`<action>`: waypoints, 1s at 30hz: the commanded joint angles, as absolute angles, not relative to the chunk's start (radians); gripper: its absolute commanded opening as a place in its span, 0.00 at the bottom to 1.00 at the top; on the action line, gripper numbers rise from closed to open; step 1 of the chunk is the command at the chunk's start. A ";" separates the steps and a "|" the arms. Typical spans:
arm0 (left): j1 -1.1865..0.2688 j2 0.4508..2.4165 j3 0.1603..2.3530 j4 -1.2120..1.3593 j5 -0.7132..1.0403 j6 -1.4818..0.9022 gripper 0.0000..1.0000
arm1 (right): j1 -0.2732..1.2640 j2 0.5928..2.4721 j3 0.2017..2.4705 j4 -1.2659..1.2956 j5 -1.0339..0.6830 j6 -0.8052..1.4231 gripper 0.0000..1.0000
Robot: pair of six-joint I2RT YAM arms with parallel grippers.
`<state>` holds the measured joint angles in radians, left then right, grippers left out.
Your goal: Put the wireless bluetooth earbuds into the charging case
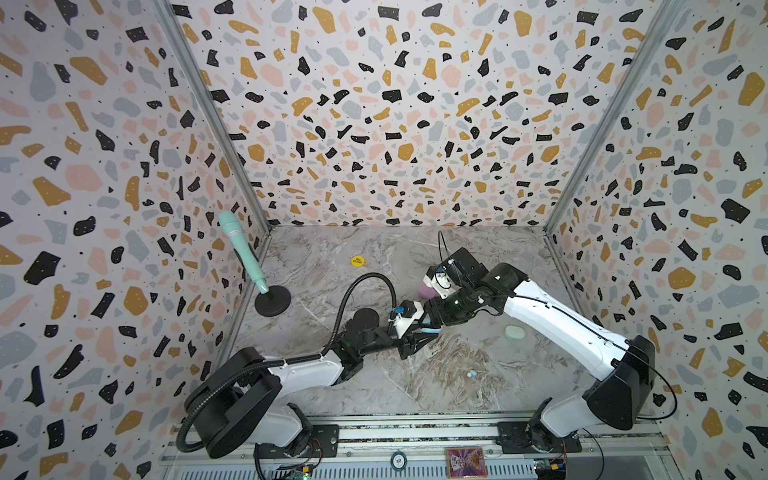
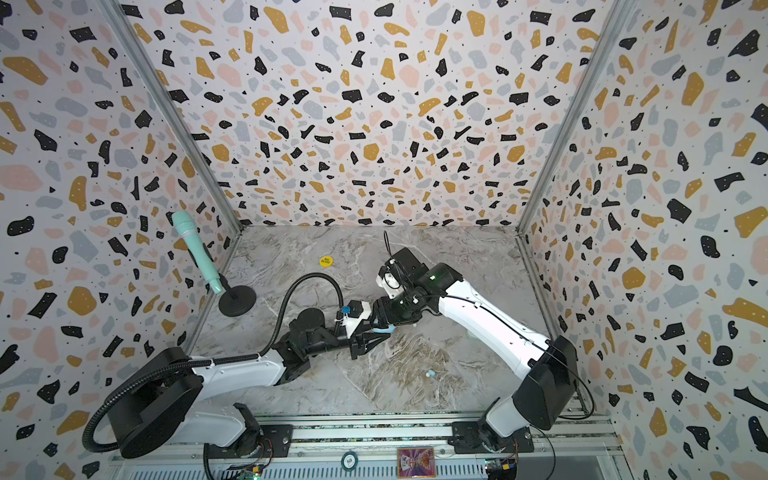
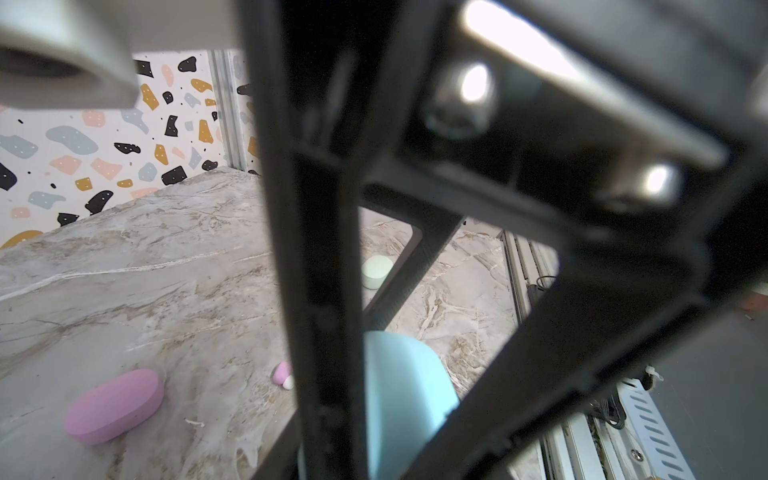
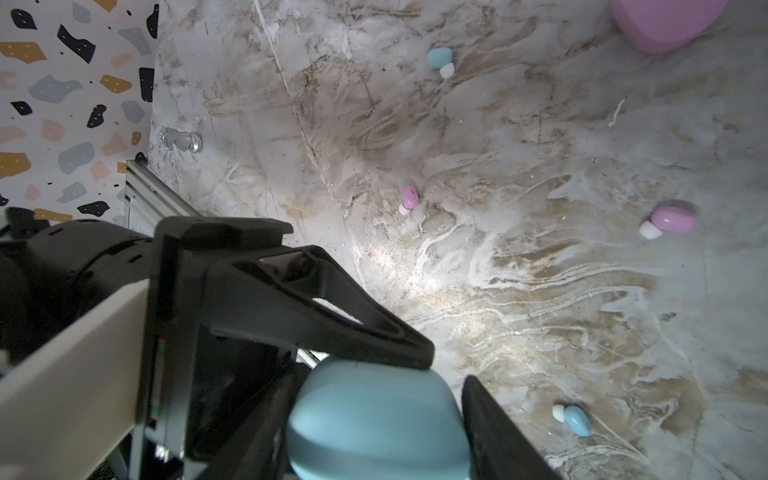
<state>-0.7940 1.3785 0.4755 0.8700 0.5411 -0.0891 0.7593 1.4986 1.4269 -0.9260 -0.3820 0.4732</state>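
A pale blue charging case (image 1: 430, 330) hangs above mid-table, held from both sides. My left gripper (image 1: 420, 336) is shut on it, one finger pressing its upper edge in the right wrist view. My right gripper (image 4: 374, 436) grips the same blue case (image 4: 374, 419) between its fingers. Several earbuds lie loose on the marble: a blue earbud (image 4: 439, 58), a pink earbud (image 4: 409, 197), another pink earbud (image 4: 671, 220) and a blue earbud (image 4: 575, 419). One blue earbud (image 1: 471, 373) shows in both top views. A pink earbud (image 3: 282, 374) shows in the left wrist view.
A pink case (image 3: 114, 407) lies shut behind the grippers, and a pale green case (image 1: 514, 331) beside the right arm. A yellow disc (image 1: 357, 261) sits at the back. A teal microphone (image 1: 241, 249) on a black stand (image 1: 272, 301) occupies the left. A small silvery figure (image 4: 180, 139) stands near a wall.
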 commanded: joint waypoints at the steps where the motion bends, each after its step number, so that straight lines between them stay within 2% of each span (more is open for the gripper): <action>1: -0.801 1.351 0.471 0.940 0.569 -0.075 0.35 | 0.759 1.491 1.457 -0.927 -0.399 0.472 0.65; 5: -0.801 1.350 0.470 0.937 0.571 -0.074 0.34 | 0.749 1.481 1.458 -0.920 -0.399 0.485 0.72; 17: -0.801 1.360 0.466 0.936 0.590 -0.089 0.32 | 0.656 1.405 1.432 -0.957 -0.399 0.472 0.82; 25: -0.800 1.342 0.477 0.894 0.632 -0.116 0.31 | 0.633 1.315 1.382 -1.011 -0.337 0.253 0.92; 30: -0.800 1.318 0.479 0.862 0.644 -0.123 0.29 | 0.721 1.218 1.298 -0.961 -0.255 0.112 0.99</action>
